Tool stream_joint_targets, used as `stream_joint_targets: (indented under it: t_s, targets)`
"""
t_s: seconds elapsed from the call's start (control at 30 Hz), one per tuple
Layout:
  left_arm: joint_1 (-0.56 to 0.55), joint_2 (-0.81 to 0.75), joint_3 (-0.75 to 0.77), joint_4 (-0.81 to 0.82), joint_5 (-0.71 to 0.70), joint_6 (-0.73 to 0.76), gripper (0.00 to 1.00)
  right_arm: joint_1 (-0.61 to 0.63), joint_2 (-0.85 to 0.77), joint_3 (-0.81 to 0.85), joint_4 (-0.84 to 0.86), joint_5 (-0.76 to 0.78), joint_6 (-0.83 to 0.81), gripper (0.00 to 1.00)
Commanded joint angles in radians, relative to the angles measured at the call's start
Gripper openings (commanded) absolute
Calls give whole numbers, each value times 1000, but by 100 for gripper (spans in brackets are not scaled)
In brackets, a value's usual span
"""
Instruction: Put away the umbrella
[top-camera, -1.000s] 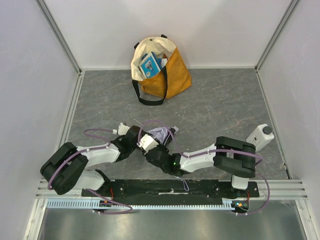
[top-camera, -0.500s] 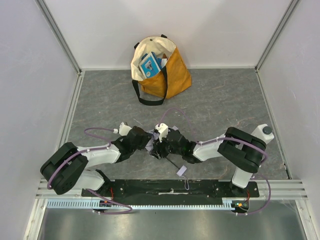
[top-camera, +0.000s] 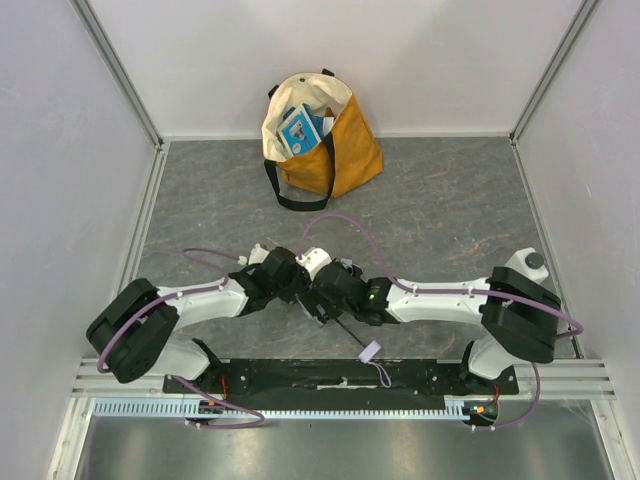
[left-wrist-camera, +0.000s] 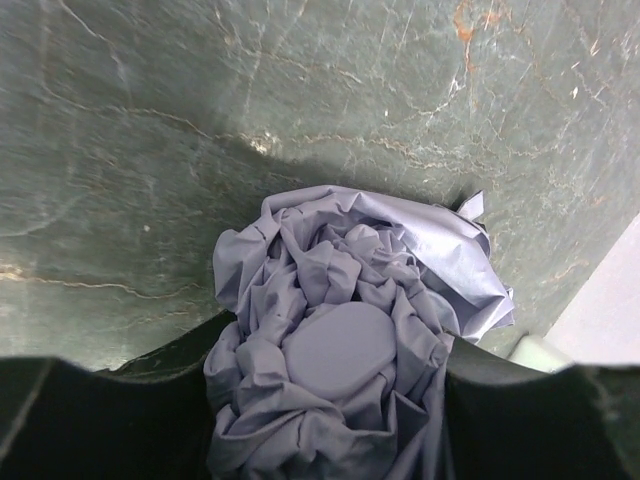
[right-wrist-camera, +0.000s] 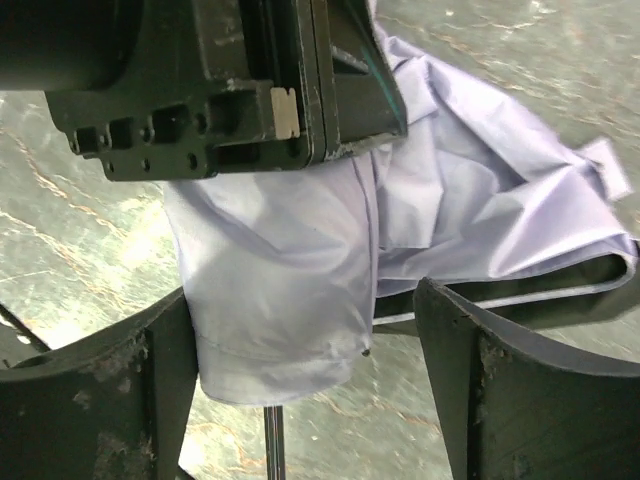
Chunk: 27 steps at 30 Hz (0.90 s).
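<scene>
The umbrella (left-wrist-camera: 345, 330) is a bunched pale lavender canopy with a flat oval cap, wedged between my left gripper's dark fingers (left-wrist-camera: 110, 420). My left gripper (left-wrist-camera: 330, 410) is shut on it. In the top view both grippers meet at the table's middle: the left gripper (top-camera: 283, 275) and the right gripper (top-camera: 322, 290). The slim black shaft (top-camera: 345, 328) runs toward the near edge and ends in a lavender strap (top-camera: 370, 352). My right gripper (right-wrist-camera: 300, 390) stands open around a hanging fold of canopy (right-wrist-camera: 280, 300), which brushes its left finger and stands apart from its right finger (right-wrist-camera: 530, 390).
A mustard-and-cream tote bag (top-camera: 335, 145) stands open at the back wall with a blue item inside, its black strap on the floor. White walls and metal rails bound the grey stone-patterned table (top-camera: 450, 210). The left gripper's black body (right-wrist-camera: 220, 90) fills the top of the right wrist view.
The right arm has moved slightly and its jaws have widened around the canopy. The left gripper shifted slightly back and right, still holding the umbrella. The shaft and strap still show.
</scene>
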Motion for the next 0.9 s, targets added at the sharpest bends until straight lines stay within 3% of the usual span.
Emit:
stream_joint_targets:
  t_s: [0.0,0.47,0.63,0.77,0.87]
  targets:
    - [-12,64,6,-189,51,-21,2,72,-76,57,-45,220,-117,89]
    - [-12,73,-22,-125,54,-40,2,135,-3,-130,501,221,-240,85]
    - [-12,38,-77,-44,67,-54,2,133,76,-170,582,231,-261,85]
    - [-12,17,-78,-74,62,-64,2,133,145,-172,581,365,-246,81]
    - [-12,27,-69,-97,74,-69,2,133,183,-155,566,453,-241,73]
